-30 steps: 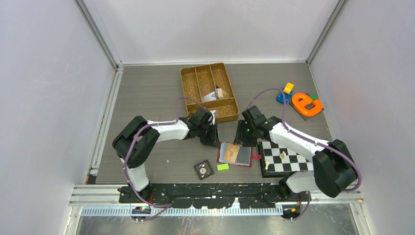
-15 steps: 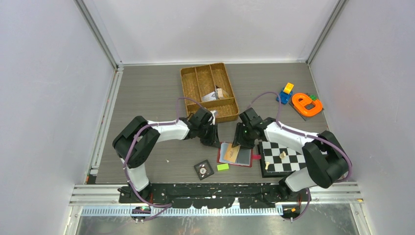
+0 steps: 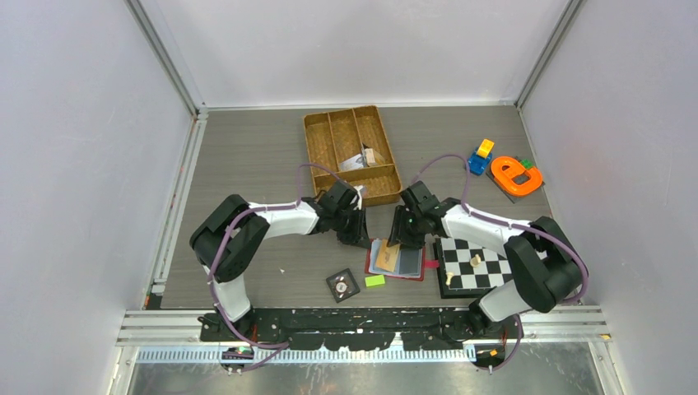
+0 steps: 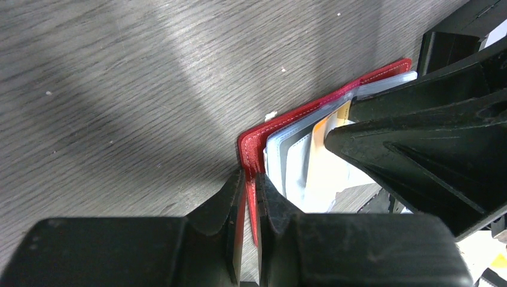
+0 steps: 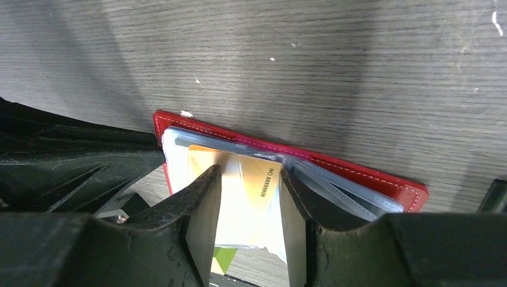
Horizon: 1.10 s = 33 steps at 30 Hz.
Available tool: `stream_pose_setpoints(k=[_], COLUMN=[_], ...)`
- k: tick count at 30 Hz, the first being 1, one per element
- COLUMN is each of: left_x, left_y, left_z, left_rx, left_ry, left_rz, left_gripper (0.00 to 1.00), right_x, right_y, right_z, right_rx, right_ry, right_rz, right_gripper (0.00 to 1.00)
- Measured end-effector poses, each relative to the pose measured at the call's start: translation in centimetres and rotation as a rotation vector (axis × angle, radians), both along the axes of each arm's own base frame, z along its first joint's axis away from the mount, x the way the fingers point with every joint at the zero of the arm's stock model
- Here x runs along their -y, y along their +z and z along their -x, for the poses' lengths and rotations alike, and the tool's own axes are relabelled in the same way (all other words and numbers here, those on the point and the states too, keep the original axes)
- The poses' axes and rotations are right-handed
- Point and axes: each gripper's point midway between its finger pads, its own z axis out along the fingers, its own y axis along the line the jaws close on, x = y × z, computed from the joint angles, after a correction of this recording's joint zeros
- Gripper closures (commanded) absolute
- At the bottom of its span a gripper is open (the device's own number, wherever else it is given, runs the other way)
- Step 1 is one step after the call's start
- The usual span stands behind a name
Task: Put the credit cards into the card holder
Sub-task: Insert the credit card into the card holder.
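**Both grippers on the open card holder, low centre of the table**

Overhead, the two arms meet just below centre frame on the grey table (image 3: 263, 148). The red card holder (image 5: 365, 175) lies open and flat there. The chessboard (image 3: 486, 267) is just to its right, and the green block (image 3: 375, 281) and black tile (image 3: 342, 285) are just below and to its left. The woven tray (image 3: 329, 140) sits well above, towards the top of the frame.

In the left wrist view, the left gripper (image 4: 250, 179) has its two fingers almost together. A thin strip of the holder's red cover is pinched between them at the near corner, so that's a firm nip on the edge.

In the right wrist view, the right gripper (image 5: 250, 173) has its fingers less than a card's width apart, and the tan-orange card (image 5: 257, 197) runs right up between them. One finger sits over the card's face, the other near a long edge. It doesn't look like a grip across the width, though the contact itself is hidden behind the fingers.

The card's far end lies over the holder's grey-blue inner pockets (image 3: 409, 260), just inside the red rim. Its printed number faces up. The near end stretches towards the camera, and a sliver of the green block shows beneath it.
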Motion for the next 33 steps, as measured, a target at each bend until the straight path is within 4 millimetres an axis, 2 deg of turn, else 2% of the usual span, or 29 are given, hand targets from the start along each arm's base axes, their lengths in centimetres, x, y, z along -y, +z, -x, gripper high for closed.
stream_pose_setpoints(k=[12, 18, 25, 33], left_x=[0.0, 0.4, 1.4, 1.8], left_y=[0.2, 1.1, 1.6, 0.6], left_z=[-0.2, 0.0, 0.5, 0.4], left_rx=[0.013, 0.033, 0.043, 0.025], left_ry=[0.008, 0.000, -0.025, -0.032], left_rz=[-0.004, 0.011, 0.022, 0.007], left_gripper=[0.82, 0.75, 0.71, 0.75], right_x=[2.0, 2.6, 2.3, 1.3], right_y=[1.4, 0.3, 0.5, 0.5], right_z=[0.6, 1.4, 1.0, 0.2], right_rx=[0.047, 0.022, 0.047, 0.069], right_ry=[-0.045, -0.073, -0.130, -0.151], right_rz=[0.056, 0.063, -0.057, -0.167], right_gripper=[0.51, 0.52, 0.53, 0.56])
